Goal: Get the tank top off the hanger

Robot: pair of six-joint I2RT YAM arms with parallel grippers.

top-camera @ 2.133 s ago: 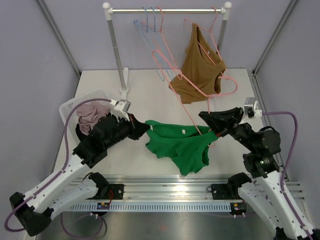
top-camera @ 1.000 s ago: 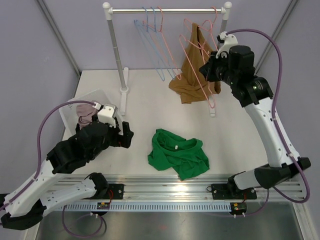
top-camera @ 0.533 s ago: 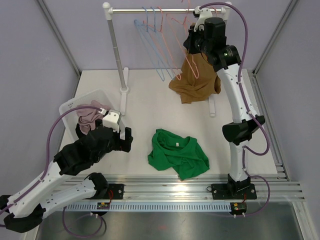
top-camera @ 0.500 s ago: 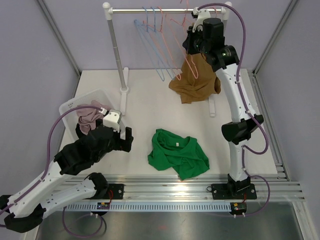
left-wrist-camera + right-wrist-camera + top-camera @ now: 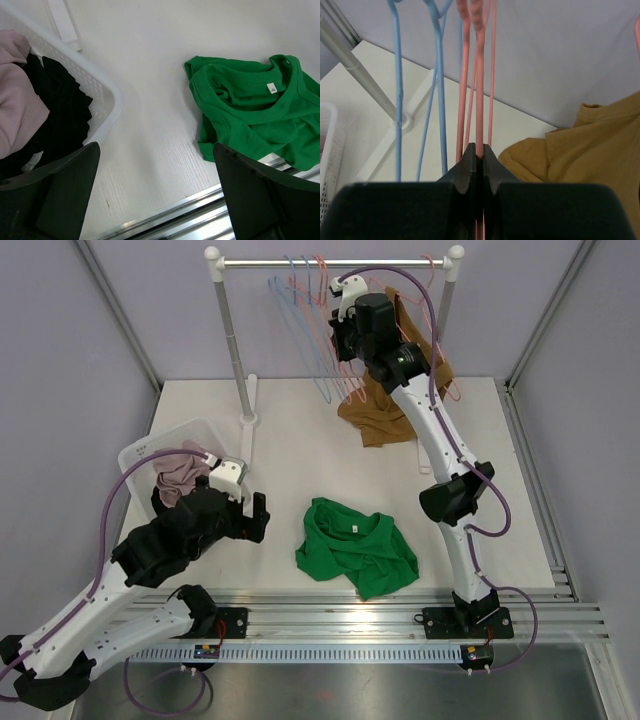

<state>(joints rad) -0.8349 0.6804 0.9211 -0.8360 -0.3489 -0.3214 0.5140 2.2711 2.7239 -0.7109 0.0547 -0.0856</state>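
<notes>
Right gripper point(image 5: 480, 152) is raised to the rail point(image 5: 330, 261), jaws pressed fully together on one thin wire of a pink hanger point(image 5: 479, 75); the wrist view shows the wire pinched between the two black fingertips with no gap. That wire runs upward among other pink wires, and I cannot tell whether its hook sits over the rail. Two blue hangers point(image 5: 440, 100) hang just to the left of it. A brown tank top point(image 5: 385, 415) is at the right end of the rail, partly hidden behind the right arm in the top view, its hem drooping low toward the table point(image 5: 300, 430); a loop of pink wire shows at its right edge. From the right wrist it appears as mustard cloth at lower right, beside the fingers, not between them. The green tank top point(image 5: 355, 545) is off any hanger, lying crumpled on the table near the front edge, neckline and label facing up. Left gripper point(image 5: 156, 170) hovers well above bare table between the white basket point(image 5: 107, 100) and the green tank top, jaws spread as wide as they go, nothing in them. Basket holds a pink garment point(image 5: 17, 100) and a black garment point(image 5: 60, 115)
</notes>
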